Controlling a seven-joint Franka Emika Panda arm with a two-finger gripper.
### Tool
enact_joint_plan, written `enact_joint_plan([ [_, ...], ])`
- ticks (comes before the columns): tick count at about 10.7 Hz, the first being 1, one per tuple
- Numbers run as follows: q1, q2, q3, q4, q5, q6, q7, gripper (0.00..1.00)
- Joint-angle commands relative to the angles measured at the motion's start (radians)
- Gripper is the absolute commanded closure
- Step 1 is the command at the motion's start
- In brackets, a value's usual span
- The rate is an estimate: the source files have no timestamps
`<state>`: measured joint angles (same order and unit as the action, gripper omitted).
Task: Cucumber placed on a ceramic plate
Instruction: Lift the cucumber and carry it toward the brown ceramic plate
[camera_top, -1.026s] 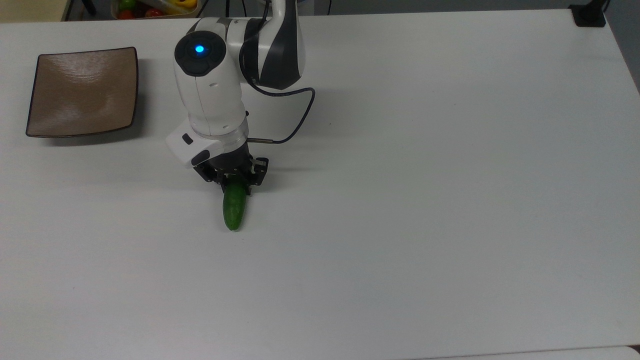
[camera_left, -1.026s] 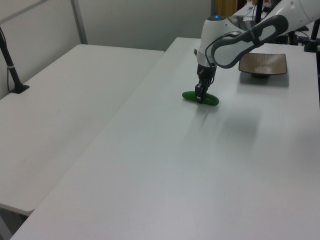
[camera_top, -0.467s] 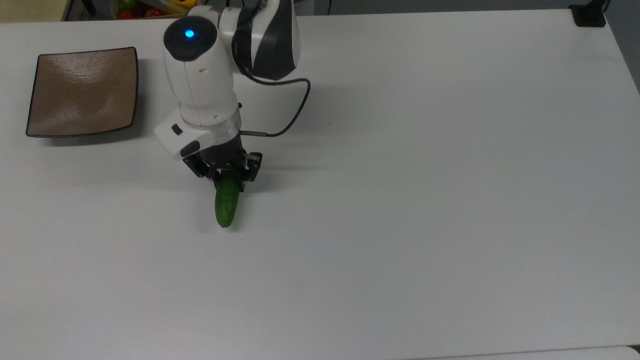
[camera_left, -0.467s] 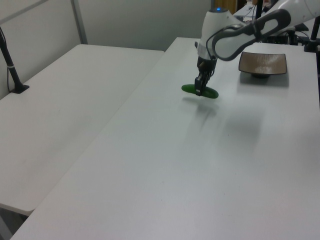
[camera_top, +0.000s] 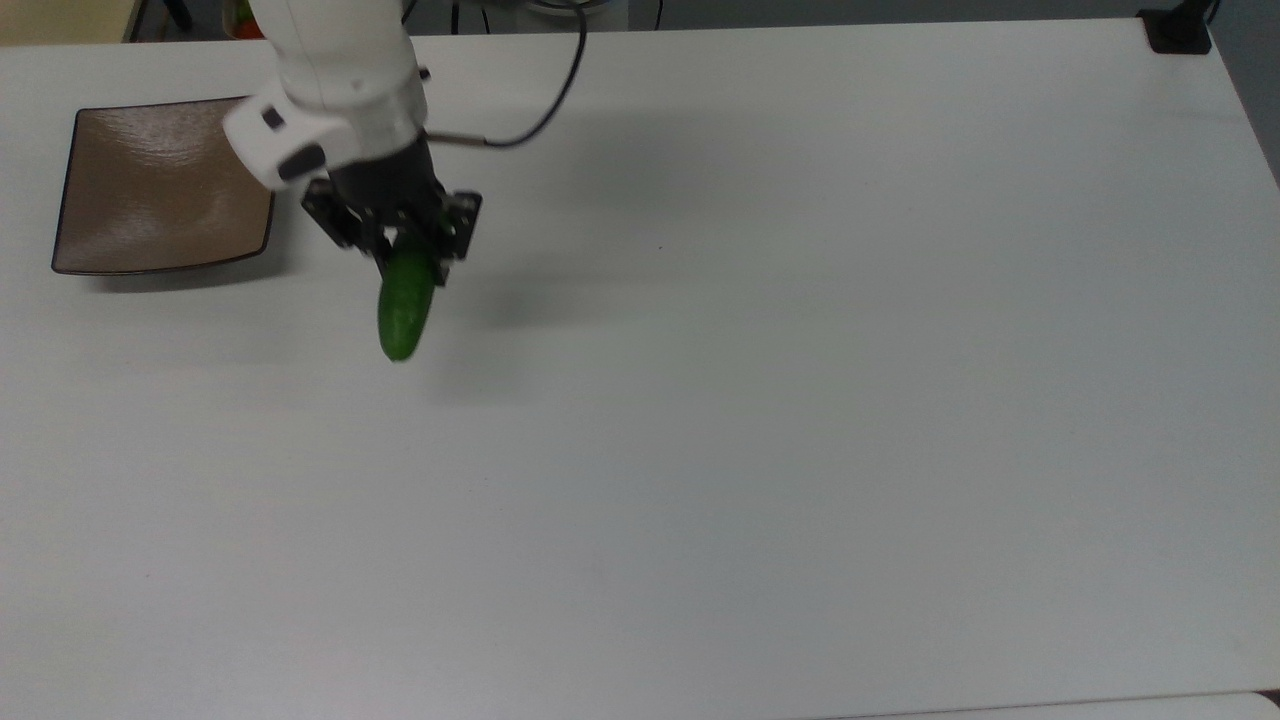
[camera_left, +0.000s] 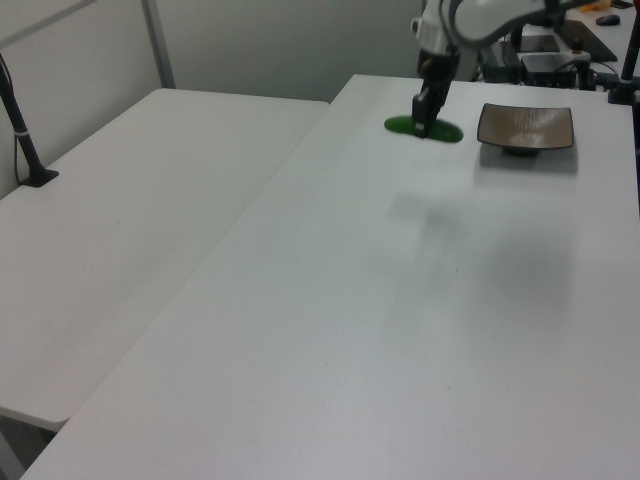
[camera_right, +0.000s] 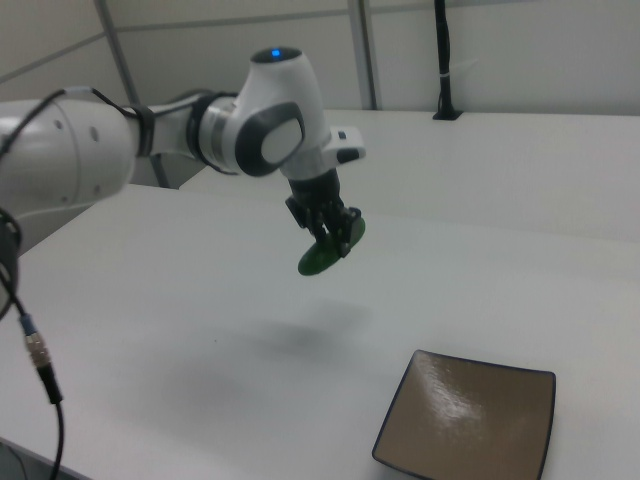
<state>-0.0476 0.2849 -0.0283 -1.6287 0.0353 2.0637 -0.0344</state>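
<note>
Since a second ago the arm has lifted the cucumber (camera_top: 402, 305) off the table (camera_top: 800, 400) and carried it toward the ceramic plate (camera_top: 160, 185); earlier it lay on the surface under the fingers, well short of where it hangs now.

From the top view, the gripper (camera_top: 400, 245) clamps the cucumber around its middle, and one end sticks out toward 6 o'clock. The plate sits at about 9 o'clock from the gripper, near but not beneath it, and it is bare.

From the left view, the gripper (camera_left: 425, 118) comes down from 12 o'clock onto the cucumber (camera_left: 424, 127), which lies level across the jaws. The plate (camera_left: 524, 126) is just beside it at 3 o'clock.

From the right view, the cucumber (camera_right: 330, 246) hangs clear above the table in the gripper (camera_right: 335, 238), with its shadow below, and the plate (camera_right: 470, 420) lies at 5 o'clock, well apart.

My judgement of the risk: the hold is near the centre but on a smooth skin, so the cucumber could still turn or slip during the move. Releasing too early, or from this height, could let it roll off the upturned rim onto the table.
</note>
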Motion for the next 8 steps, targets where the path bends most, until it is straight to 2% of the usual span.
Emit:
enact_joint_plan([
  [1, -0.067, -0.150, 0.011, -0.043, 0.076, -0.136, -0.121, 0.86],
  [3, -0.110, -0.234, 0.005, -0.057, 0.126, -0.241, -0.232, 0.86],
  [6, -0.172, -0.314, 0.004, -0.092, 0.129, -0.315, -0.365, 0.84],
  [8, -0.240, -0.337, 0.005, -0.094, 0.130, -0.375, -0.483, 0.84],
])
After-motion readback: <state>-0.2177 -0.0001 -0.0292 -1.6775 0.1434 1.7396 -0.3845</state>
